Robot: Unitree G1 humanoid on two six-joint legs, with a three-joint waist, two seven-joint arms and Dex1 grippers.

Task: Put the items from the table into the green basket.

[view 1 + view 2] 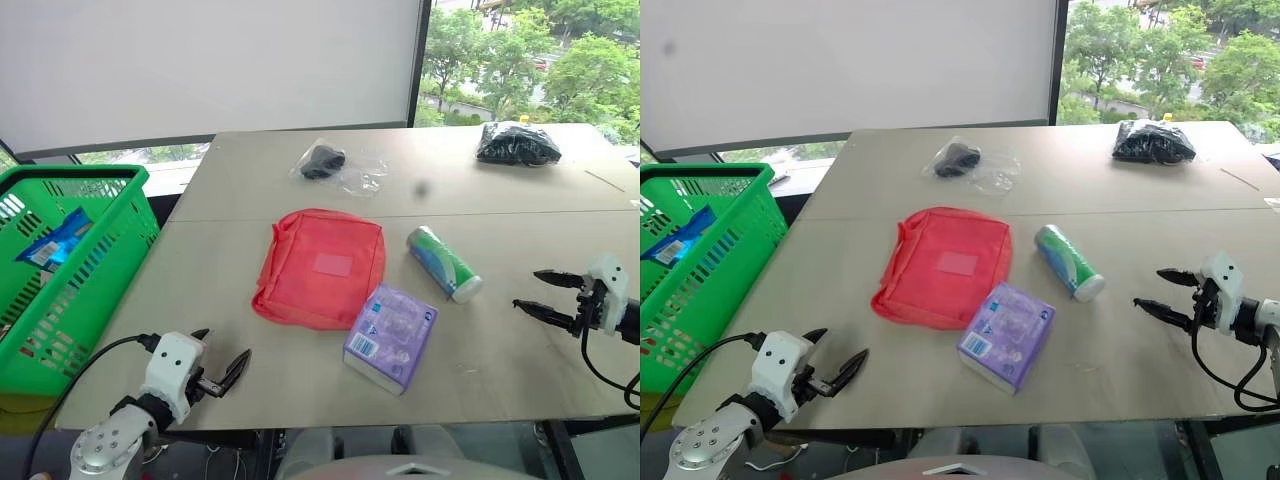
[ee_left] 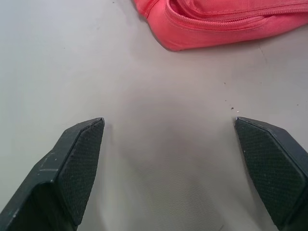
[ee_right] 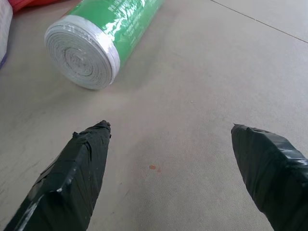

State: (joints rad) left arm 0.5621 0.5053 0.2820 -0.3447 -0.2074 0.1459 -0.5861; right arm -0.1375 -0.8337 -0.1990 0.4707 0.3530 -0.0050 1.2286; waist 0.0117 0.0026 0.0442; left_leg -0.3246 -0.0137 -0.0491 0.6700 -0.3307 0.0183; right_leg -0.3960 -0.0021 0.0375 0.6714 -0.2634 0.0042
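Observation:
A flat red pouch (image 1: 320,265) lies mid-table, with a purple packet (image 1: 391,336) against its near right corner. A green-blue roll (image 1: 443,262) with a white end rests to their right. Two bags of black objects sit far back, one in clear plastic (image 1: 335,165) and one at the right (image 1: 517,145). The green basket (image 1: 70,270) stands off the table's left edge. My left gripper (image 1: 222,358) rests open near the front left, short of the pouch (image 2: 216,21). My right gripper (image 1: 538,292) is open at the right, pointing toward the roll (image 3: 103,41).
The beige table (image 1: 520,230) has a seam across its middle. Inside the basket lies a blue packet (image 1: 58,240). Bare tabletop lies between each gripper and the items. Windows with trees stand behind the far edge.

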